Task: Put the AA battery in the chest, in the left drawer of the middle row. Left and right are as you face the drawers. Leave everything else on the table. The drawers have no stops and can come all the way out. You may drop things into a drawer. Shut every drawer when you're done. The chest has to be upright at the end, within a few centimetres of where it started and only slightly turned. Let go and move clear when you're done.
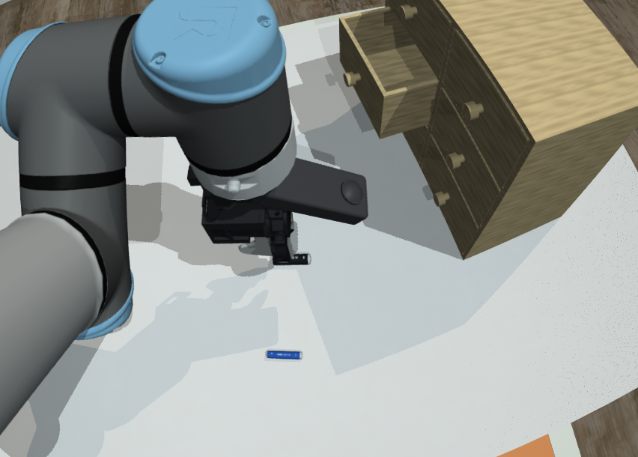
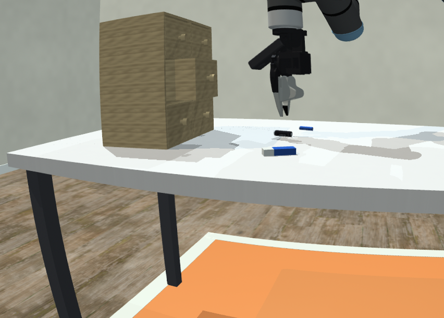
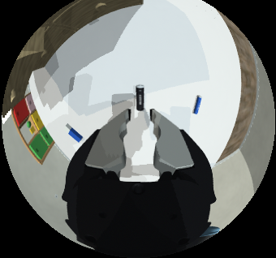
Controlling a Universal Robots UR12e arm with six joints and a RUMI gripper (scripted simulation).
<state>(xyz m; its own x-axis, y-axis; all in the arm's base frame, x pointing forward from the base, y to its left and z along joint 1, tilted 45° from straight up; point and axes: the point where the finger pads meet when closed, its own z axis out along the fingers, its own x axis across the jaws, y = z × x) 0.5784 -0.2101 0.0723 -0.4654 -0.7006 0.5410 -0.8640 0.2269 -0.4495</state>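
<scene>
With the middle-left drawer [image 1: 364, 92] [image 2: 185, 79] [image 3: 17, 77] open, my gripper [image 1: 283, 259] [image 2: 283, 113] [image 3: 140, 109] hovered parted over the black battery [image 1: 302, 258] [image 2: 283, 133] [image 3: 140, 97], probably the AA, on the table; grasping, stowing and shutting remained.

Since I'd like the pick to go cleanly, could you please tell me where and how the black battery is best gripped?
I'd take the black battery around its middle, coming straight down from above, with one finger on each long side. It lies on its side, a slim cylinder with its long sides exposed, and the wrist view shows the fingers spaced across its width.
</scene>
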